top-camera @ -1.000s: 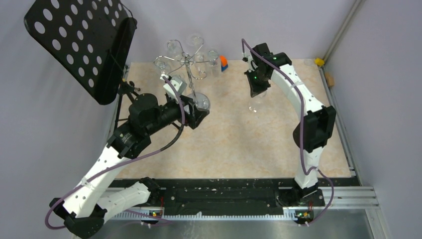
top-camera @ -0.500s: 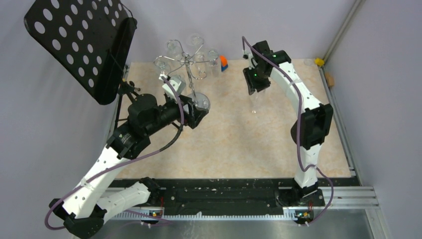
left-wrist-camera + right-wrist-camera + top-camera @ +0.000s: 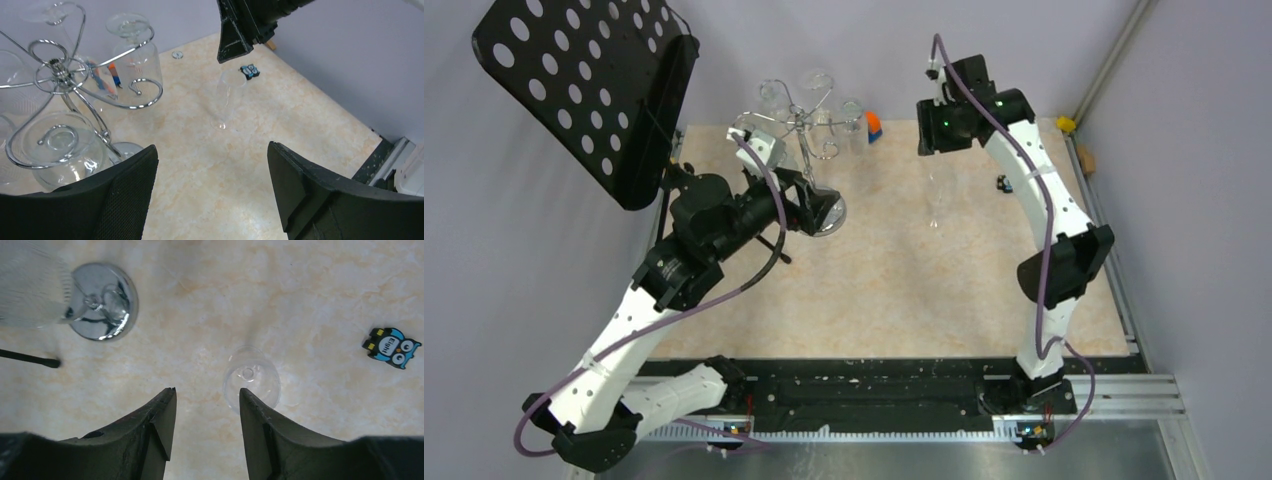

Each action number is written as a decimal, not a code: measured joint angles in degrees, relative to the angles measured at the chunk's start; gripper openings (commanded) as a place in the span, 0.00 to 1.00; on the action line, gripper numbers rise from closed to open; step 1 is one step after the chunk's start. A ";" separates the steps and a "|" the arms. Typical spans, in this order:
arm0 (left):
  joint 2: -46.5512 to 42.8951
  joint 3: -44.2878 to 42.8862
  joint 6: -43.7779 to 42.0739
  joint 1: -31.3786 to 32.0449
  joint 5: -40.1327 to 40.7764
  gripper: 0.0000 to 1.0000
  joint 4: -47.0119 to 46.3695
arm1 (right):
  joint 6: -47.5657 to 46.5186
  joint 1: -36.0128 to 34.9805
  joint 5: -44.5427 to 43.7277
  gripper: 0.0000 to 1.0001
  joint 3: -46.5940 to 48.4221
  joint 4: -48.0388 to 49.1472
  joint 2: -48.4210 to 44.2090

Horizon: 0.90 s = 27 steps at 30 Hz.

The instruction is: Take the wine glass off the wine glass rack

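The chrome wire wine glass rack (image 3: 56, 75) is cut off by the left edge, its disc base mostly hidden behind the left claw (image 3: 210, 150).

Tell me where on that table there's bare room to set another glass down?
The widest bare stretch of the table is the near half, between the standing glass and the near edge. A smaller gap lies between that glass and the rack's round base. The far left corner is crowded: the rack, its hanging glasses, the left gripper.
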State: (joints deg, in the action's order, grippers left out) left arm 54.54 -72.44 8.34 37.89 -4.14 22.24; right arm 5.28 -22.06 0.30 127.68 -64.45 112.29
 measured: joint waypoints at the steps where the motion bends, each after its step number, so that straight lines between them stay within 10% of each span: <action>1: 0.31 -0.74 0.35 0.00 0.52 0.83 -0.39 | 1.55 0.02 0.79 0.51 -1.42 2.12 -1.57; 11: 1.36 -2.56 3.52 0.00 3.80 0.81 -4.83 | 28.41 0.07 14.27 0.56 -25.55 35.45 -21.11; 27: 0.57 -1.68 4.20 0.00 5.03 0.81 -8.61 | 53.55 -0.85 20.59 0.50 -27.39 57.16 -11.37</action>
State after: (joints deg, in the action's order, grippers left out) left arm 55.11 -74.13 12.53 37.89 0.89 13.63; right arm 58.83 -22.92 20.88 100.29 -7.29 100.92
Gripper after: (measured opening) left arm 0.808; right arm 0.505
